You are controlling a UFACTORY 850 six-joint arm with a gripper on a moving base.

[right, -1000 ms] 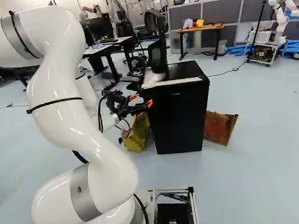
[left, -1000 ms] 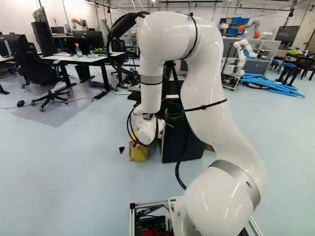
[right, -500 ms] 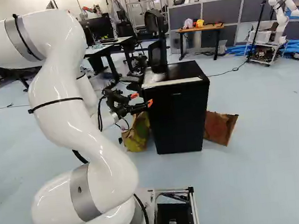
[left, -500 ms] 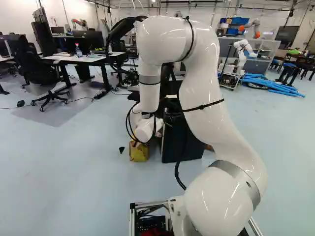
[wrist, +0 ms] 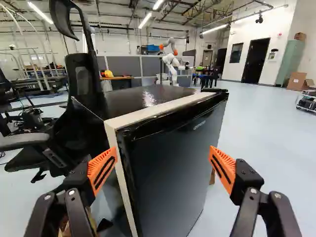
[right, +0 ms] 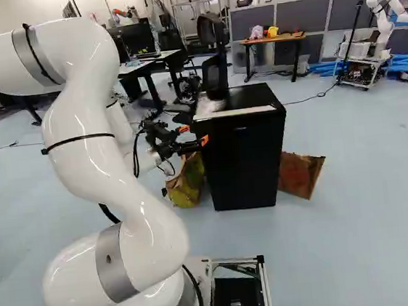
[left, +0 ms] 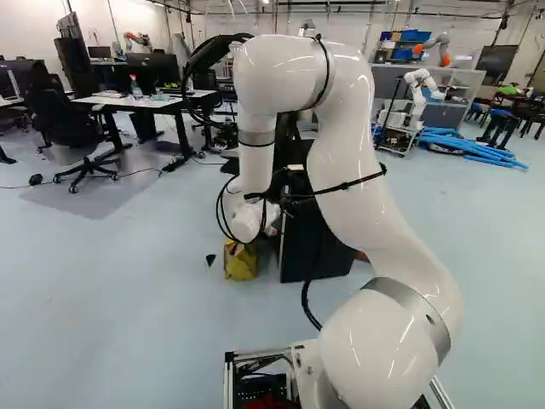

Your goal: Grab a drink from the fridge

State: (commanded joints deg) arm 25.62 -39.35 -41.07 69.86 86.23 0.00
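In the right base view the gripper (right: 193, 135) is at the upper left side of the black fridge (right: 245, 159), its orange tips by the front edge. The wrist view shows the gripper (wrist: 162, 166) open, its two orange-padded fingers wide apart with nothing gripped. Ahead of it stands the fridge (wrist: 173, 173), door shut, with a pale strip between door and body; one finger is near the door's edge. Whether it touches cannot be told. In the left base view the arm partly hides the fridge (left: 315, 247). No drink is visible inside.
A yellow-brown bag (right: 187, 182) lies beside the fridge and a brown cardboard piece (right: 299, 174) on its other side. A black office chair (wrist: 81, 98) stands close behind the fridge. Another robot (right: 387, 20) is at the far right, near blue tubes (left: 468, 146).
The arm's upper links have shifted slightly down and back in both base views, while the gripper has barely moved beside the fridge. The base has not moved.
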